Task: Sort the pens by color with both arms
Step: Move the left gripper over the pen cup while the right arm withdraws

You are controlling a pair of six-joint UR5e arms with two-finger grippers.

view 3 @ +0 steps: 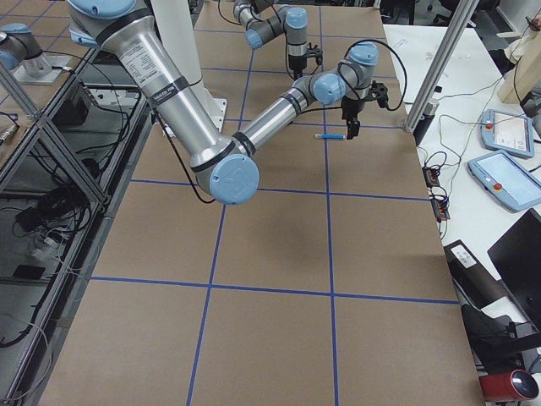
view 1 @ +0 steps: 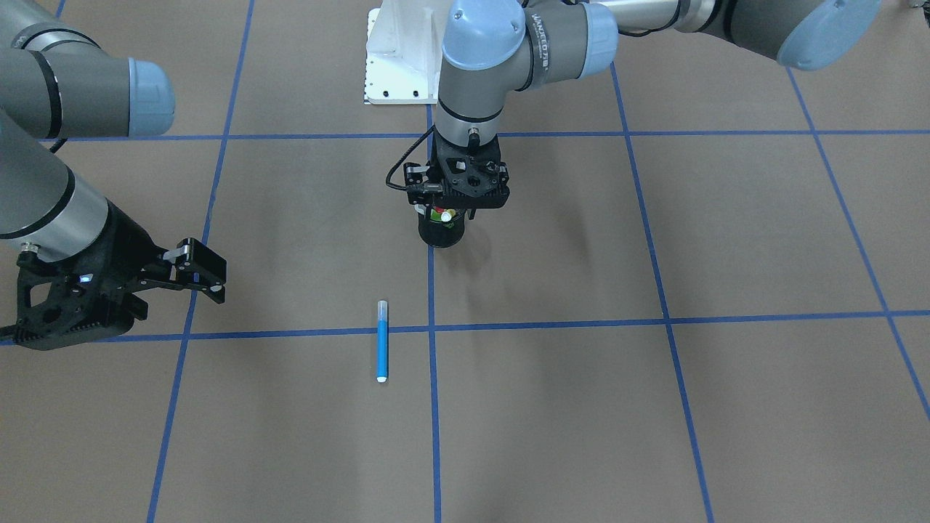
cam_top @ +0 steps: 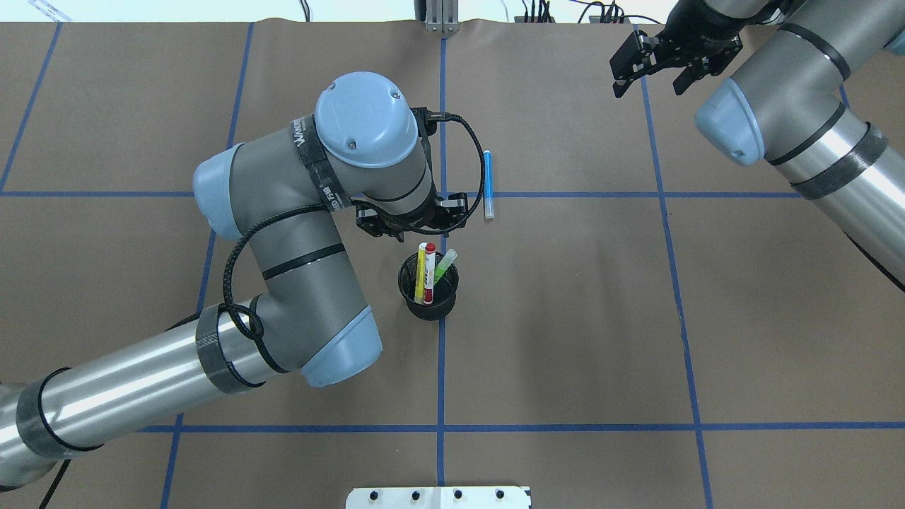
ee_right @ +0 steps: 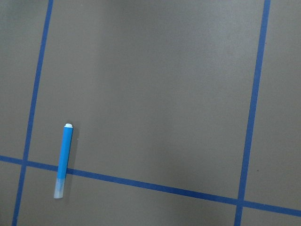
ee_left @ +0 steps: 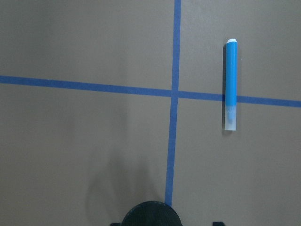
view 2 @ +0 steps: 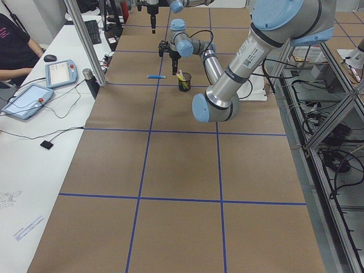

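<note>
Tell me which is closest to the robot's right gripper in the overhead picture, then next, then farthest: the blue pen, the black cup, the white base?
From the right gripper, top right:
1. blue pen, lying flat near the middle.
2. black cup, lower down on the centre line.
3. white base, at the bottom edge.

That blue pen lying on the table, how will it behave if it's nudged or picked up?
The blue pen looks round-barrelled and lies flat on the brown paper, so a sideways nudge would probably roll it. It looks slim and rigid, so it is likely light, and its smooth barrel may be slippery to pinch.
</note>
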